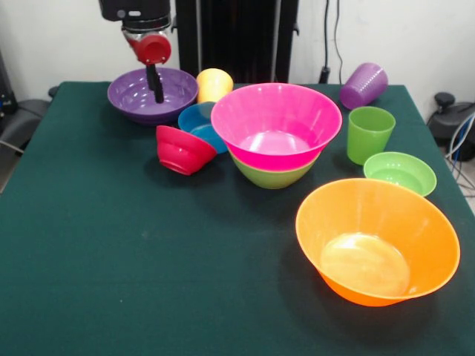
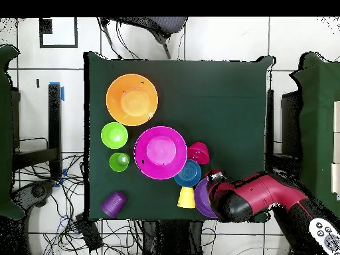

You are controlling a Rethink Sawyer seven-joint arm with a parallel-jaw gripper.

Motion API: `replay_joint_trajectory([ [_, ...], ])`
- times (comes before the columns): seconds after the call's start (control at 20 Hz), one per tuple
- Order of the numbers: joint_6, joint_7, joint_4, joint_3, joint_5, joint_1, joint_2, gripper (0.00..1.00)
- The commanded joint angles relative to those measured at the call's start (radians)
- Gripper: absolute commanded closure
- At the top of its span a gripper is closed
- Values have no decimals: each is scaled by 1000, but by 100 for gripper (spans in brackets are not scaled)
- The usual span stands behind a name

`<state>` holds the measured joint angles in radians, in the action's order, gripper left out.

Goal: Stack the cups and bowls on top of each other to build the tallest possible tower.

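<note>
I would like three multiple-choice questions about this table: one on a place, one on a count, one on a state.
1. The pink bowl sits in:
A. a green bowl
B. the orange bowl
C. the purple bowl

2. How many cups show?
A. two
B. three
C. four

3. The purple cup is:
A. upright
B. on its side
C. inside a bowl

Answers:
1 A, green shows right under the pink rim.
2 B, yellow, green and purple.
3 B, it lies tipped over near the table's far edge.
</note>
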<state>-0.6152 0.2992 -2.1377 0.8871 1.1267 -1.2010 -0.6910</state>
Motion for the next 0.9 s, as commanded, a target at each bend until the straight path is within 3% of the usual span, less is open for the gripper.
replay_joint_trajectory([
  [0.05, 81, 99, 62, -31, 45, 88, 41, 0],
  [0.2, 94, 93, 83, -52, 82, 111, 49, 0],
  [0.45, 85, 83, 98, -72, 54, 118, 51, 0],
  [0.65, 73, 97, 129, -134, 123, 164, 74, 0],
  [0.9, 37, 42, 148, -186, 177, 199, 74, 0],
])
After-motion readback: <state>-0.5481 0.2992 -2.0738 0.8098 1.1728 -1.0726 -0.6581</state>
